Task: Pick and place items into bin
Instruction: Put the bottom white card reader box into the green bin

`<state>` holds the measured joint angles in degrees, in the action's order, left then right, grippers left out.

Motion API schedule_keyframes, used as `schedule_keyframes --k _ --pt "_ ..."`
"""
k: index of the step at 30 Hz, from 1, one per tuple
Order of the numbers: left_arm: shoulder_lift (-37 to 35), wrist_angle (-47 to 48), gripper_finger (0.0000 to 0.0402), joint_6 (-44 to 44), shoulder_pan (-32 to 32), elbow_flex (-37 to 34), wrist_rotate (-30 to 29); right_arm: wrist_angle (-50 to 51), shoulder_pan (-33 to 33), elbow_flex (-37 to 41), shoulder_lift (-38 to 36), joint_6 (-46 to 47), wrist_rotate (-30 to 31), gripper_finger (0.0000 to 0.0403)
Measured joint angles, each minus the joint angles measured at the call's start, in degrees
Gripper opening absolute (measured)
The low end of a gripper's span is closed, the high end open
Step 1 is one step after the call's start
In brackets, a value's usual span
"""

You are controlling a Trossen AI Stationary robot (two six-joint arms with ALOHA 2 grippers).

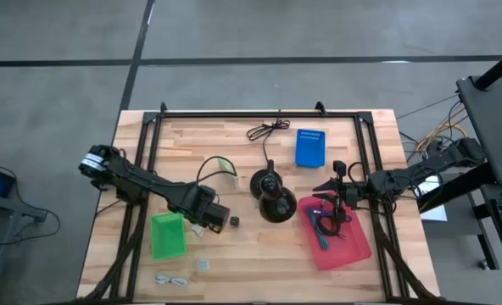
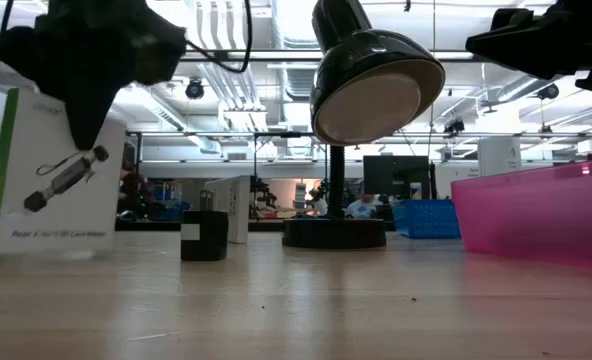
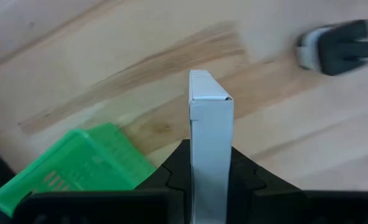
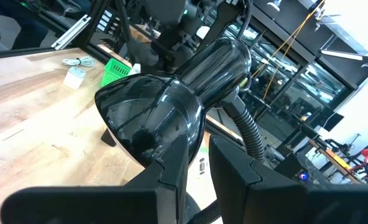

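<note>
a: what containers are on the table [image 1: 234,254]?

b: a pink bin [image 1: 340,237] sits at the right side, near the front edge. inside it lie tangled dark cables, a blue-purple one [image 1: 321,230] among them; finer detail is too small to tell. a blue basket [image 1: 310,146] sits near the back, well apart from the bin. a green box [image 1: 168,235] lies at the front left.

a: where are the arms?

b: the left gripper [image 3: 210,167] is just beside the green box, its fingers clenched on a thin white box [image 3: 210,134] held on edge. the right gripper [image 4: 197,165] hovers over the pink bin's back edge, beside a black desk lamp [image 1: 272,199] at the table's middle. its fingers stand close together with nothing between them.

a: what is still loose on the table?

b: a tiny black cube [image 1: 233,221] just beside the left gripper, a coiled black cable [image 1: 266,130] near the back, a white and green packet [image 1: 221,164], and a small white cable [image 1: 173,279] with a clear bit [image 1: 203,265] at the front.
</note>
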<state>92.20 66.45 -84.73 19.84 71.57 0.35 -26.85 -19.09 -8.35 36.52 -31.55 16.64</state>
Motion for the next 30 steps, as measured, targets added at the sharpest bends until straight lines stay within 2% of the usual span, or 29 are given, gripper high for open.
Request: schedule_keyframes --k 11,17,24,30 --pt "-0.11 0.10 0.0034 6.86 0.01 5.51 -0.39 0.00 0.00 0.01 0.00 0.00 0.00 0.0054" --pt "-0.11 0.37 0.0034 10.23 0.00 6.28 -0.32 0.00 0.00 0.02 0.01 0.01 0.00 0.0054" --pt "-0.11 0.64 0.0034 12.44 0.18 6.40 7.02 0.00 0.00 0.01 -0.01 0.02 0.00 0.0054" --pt "-0.15 0.64 0.0033 20.58 0.14 7.57 7.08 0.01 -0.02 0.00 0.01 0.02 0.00 0.0054"
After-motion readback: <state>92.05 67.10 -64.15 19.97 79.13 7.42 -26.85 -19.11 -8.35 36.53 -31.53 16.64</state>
